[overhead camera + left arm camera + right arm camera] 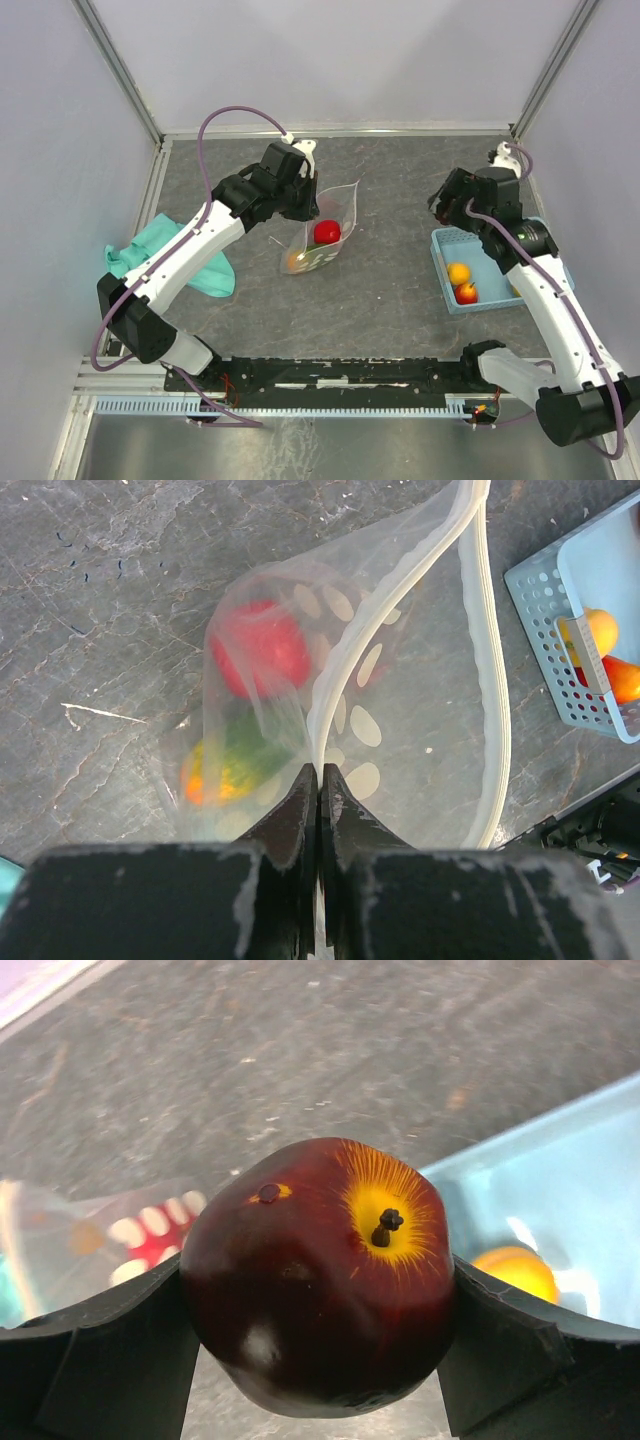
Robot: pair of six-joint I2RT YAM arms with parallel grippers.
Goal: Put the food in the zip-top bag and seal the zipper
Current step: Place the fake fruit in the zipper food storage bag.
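On the worktop, toward its far middle, the zip-top bag (338, 215) stood with its mouth gaping. It was held up by the left fingers (300, 810), which were pressed tight together on one lip of the opening. Two pieces of food already lay inside at the bottom: a red one (262, 645) and, just beside it, a green-and-orange one (225, 765).

Off to the right, the right fingers (110, 1350) were spread wide around a dark red fruit (320, 1280) with a yellow patch at its stem. They gripped it in the air by the far corner of the blue basket (452, 245), well apart from the bag. Two more pieces sat in that basket, an orange one (458, 272) and a red-and-yellow one (467, 292). Whether anything else lay hidden under the arm could not be told.

By my reading the job was partway through — two pieces bagged, one in hand, at least two waiting. The zipper (497, 710) ran unjoined around the open mouth, so sealing had not yet begun and would come last.
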